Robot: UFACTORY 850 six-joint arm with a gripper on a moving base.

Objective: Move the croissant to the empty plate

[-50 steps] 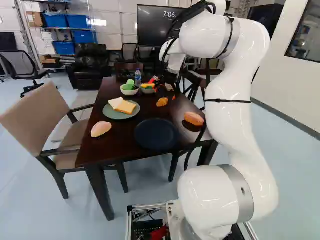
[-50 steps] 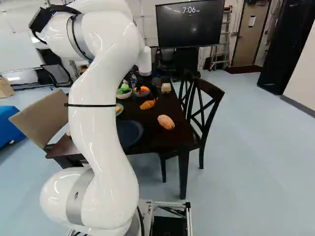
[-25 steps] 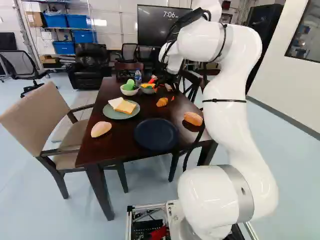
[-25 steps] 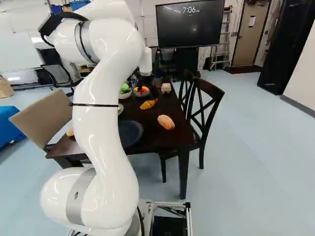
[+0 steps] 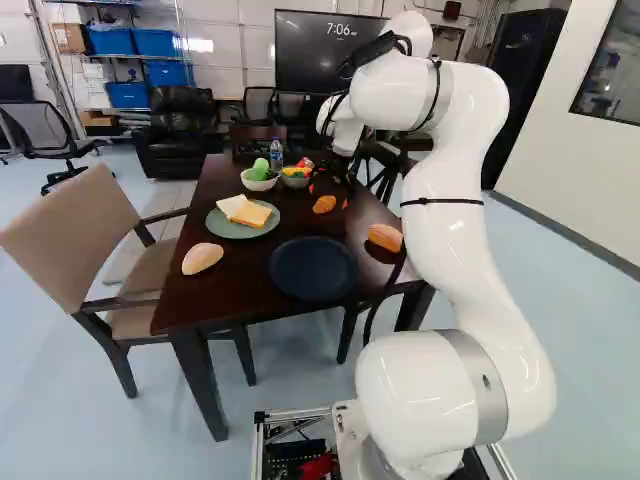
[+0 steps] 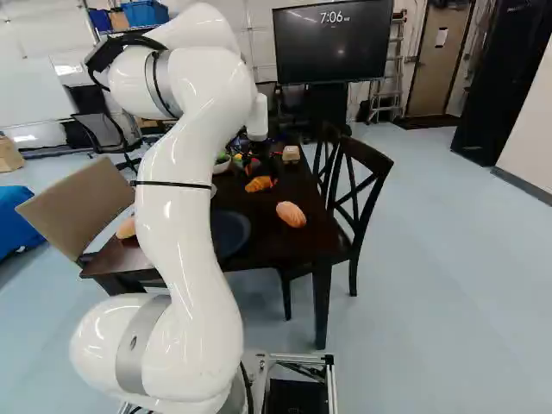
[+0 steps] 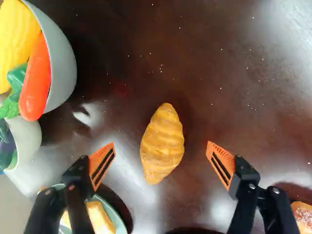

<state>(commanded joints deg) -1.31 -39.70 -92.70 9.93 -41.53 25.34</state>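
The white arm (image 5: pixel 455 240) rises from its joint at the foot of both base views and reaches over the dark wood table (image 5: pixel 205 305). A beige chair (image 5: pixel 85 225) stands at the table's left edge. Near the front edge, about midway along, lies the dark blue plate (image 5: pixel 312 268). A pale roll (image 5: pixel 203 257) lies close by the left edge, towards the front left corner, and an orange-brown bun (image 5: pixel 385 237) lies towards the front right corner, near the right edge. Beyond the roll, by the left edge, the green plate (image 5: pixel 226 230) carries slices of bread (image 5: pixel 247 210).

Past the dark blue plate, the croissant (image 5: pixel 324 204) lies on the tabletop, between the middle of the table and the right edge. The gripper (image 5: pixel 328 196) is over it, fingers spread wide; in the wrist view the croissant shows between the orange pads (image 7: pixel 102 163), apart from both.

Farther along are two bowls side by side, a pale bowl (image 5: pixel 258 185) with green food in it and a grey bowl (image 5: pixel 296 182) with yellow and orange pieces. A bottle (image 5: pixel 276 155) stands behind them. Past the far edge hangs a dark screen (image 5: pixel 325 60).
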